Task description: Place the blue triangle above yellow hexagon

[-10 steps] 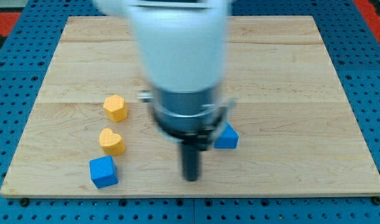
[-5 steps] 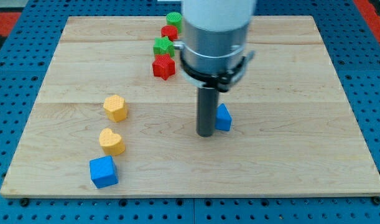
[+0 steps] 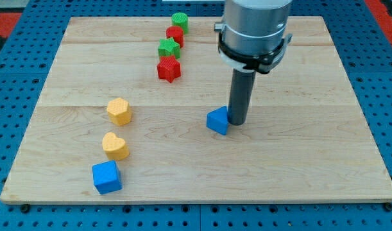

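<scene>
there are no jaws on this rig, so nothing is clenched, released or grasped; contact is made only by my tip point(image 3: 237, 123), the lower end of a straight dark rod. my tip stands on the bench point(image 3: 298, 167) touching, or just beside, the view's right side of the blue triangle point(image 3: 217, 120); the exact contact line cannot be resolved. this placement suits a push toward the view's left, since the rod can only shove a block from the side opposite the intended travel. the blue triangle lies near the middle of the bench, well apart from the yellow hexagon point(image 3: 119, 111), which sits toward the view's left at about the same height in the view. below the yellow hexagon lies a yellow heart point(image 3: 115, 145), and below that a blue cube point(image 3: 107, 177) near the bench's lower edge. toward the view's top, a column of four blocks stands clear of the working path: a green round block point(image 3: 179, 21), a red block point(image 3: 175, 35) of unclear shape, a green star-like block point(image 3: 169, 48) and a red star point(image 3: 169, 68). judged from this layout, the task is in an early stage: the blue triangle must travel left and then finish on the view's top side of the yellow hexagon. a straight leftward push risks striking the hexagon itself, so an upward correction is likely required.
</scene>
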Robot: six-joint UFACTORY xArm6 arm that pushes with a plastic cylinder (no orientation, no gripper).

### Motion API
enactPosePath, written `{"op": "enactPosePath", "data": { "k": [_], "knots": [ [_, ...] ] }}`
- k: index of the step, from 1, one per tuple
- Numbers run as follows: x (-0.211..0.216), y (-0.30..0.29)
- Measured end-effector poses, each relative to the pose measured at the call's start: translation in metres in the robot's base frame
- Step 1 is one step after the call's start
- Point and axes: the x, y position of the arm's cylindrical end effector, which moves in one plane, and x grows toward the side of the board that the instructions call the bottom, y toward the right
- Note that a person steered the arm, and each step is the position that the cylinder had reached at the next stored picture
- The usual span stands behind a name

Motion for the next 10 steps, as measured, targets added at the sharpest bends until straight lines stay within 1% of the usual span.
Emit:
{"op": "enactPosePath", "data": {
  "k": [1,2,4,6,8,10],
  "knots": [
    [0.020,-0.010],
    [0.025,-0.032],
    [-0.012,-0.057],
    [-0.040,-0.062],
    [-0.059,-0.064],
    [-0.068,-0.082]
  ]
}}
